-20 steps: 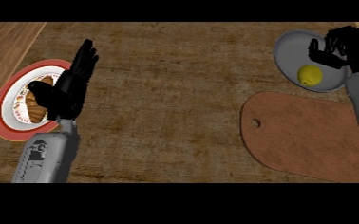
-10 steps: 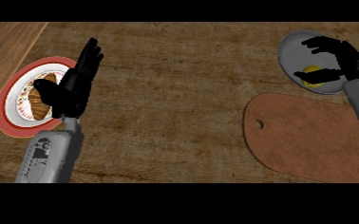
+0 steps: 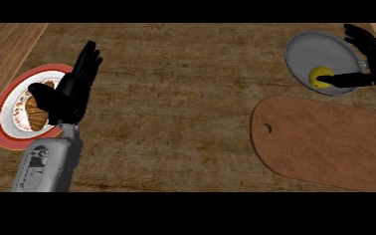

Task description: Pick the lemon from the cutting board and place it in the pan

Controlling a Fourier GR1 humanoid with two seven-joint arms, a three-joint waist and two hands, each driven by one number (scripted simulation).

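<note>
Resting lemon (image 3: 320,74) in pan (image 3: 312,50) | R hand (image 3: 360,42) spread by it | cutting board (image 3: 323,144) below | L hand (image 3: 73,92) spread over plate (image 3: 11,129)

The right hand (image 3: 361,55) is cut off by the right edge, so only part of it shows and its forearm is out of sight. A dark finger or thumb lies across the lemon (image 3: 320,76) in the pan (image 3: 312,50), hiding the fruit's right side. The cutting board (image 3: 323,139) runs off the right edge. The left hand (image 3: 72,92) covers part of the red-rimmed plate (image 3: 15,97), whose left side is cut off. The food on the plate (image 3: 33,112) looks like a croissant.
</note>
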